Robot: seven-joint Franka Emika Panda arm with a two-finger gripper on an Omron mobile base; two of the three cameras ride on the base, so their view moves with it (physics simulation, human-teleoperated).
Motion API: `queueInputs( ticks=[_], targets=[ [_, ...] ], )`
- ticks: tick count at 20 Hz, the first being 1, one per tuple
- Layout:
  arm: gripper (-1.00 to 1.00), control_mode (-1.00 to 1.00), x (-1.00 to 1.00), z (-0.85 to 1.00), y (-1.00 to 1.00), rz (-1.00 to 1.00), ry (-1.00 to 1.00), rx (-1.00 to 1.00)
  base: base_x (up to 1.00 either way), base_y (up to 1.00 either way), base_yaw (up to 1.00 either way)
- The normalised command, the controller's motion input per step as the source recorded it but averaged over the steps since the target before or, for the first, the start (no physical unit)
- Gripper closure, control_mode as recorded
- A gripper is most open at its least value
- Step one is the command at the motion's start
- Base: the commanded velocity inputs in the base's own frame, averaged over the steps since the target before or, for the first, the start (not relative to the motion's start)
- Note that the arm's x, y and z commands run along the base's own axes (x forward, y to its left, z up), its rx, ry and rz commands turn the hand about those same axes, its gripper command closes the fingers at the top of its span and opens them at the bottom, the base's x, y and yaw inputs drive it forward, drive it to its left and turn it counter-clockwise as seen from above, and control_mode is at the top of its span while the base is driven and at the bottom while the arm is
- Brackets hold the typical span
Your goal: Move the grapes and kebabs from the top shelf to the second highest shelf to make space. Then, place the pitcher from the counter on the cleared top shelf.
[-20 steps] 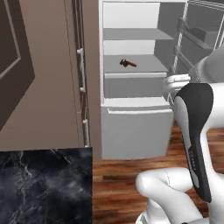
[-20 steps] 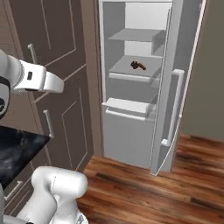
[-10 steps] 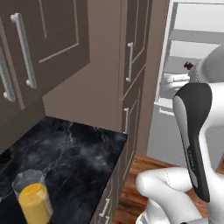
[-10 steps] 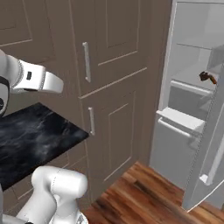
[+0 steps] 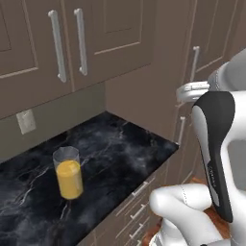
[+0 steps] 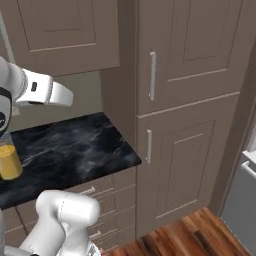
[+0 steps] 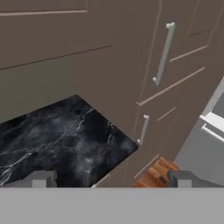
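In the left base view, the pitcher (image 5: 68, 173), a clear glass cylinder about half full of orange liquid, is standing upright on the black marble counter (image 5: 120, 153), toward its left part and away from the front edge. The white arm (image 5: 218, 149) is rising at the right of the frame, well apart from the pitcher, and brown upper cabinets with silver handles (image 5: 58, 46) are hanging above the counter. In the right base view, the pitcher (image 6: 8, 160) is showing at the far left edge, partly cut off by the frame and the arm, still standing on the counter (image 6: 75, 145); to the right a tall brown cabinet with vertical handles (image 6: 152, 76) is filling the middle, and wooden flooring (image 6: 195, 235) is lying below it. In the hand view, the gripper (image 7: 111, 179) is hanging with its two grey fingertips (image 7: 41, 178) spread to their widest, one at each side of the bottom of the frame, with nothing between them and nothing touching them. Beyond them the counter's right end (image 7: 65, 135) and the tall cabinet's handle (image 7: 163, 52) are showing, with a white fridge edge (image 7: 214, 118) at the far right.
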Motion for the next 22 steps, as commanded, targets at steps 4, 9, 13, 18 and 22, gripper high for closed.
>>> queueInputs(
  ticks=[4, 9, 13, 18, 22],
  targets=[
    [-1.00, 1.00, 0.00, 0.00, 0.00, 0.00, 0.00, 0.00, 0.28, -0.16, 0.50],
    [-1.00, 1.00, 0.00, 0.00, 0.00, 0.00, 0.00, 0.00, 0.13, -0.09, 0.45],
    [-1.00, 1.00, 0.00, 0.00, 0.00, 0.00, 0.00, 0.00, 0.09, 0.02, 0.29],
    [-1.00, 1.00, 0.00, 0.00, 0.00, 0.00, 0.00, 0.00, 0.26, 0.24, 0.22],
    [-1.00, 1.00, 0.00, 0.00, 0.00, 0.00, 0.00, 0.00, 0.34, 0.13, 0.31]
  ],
)
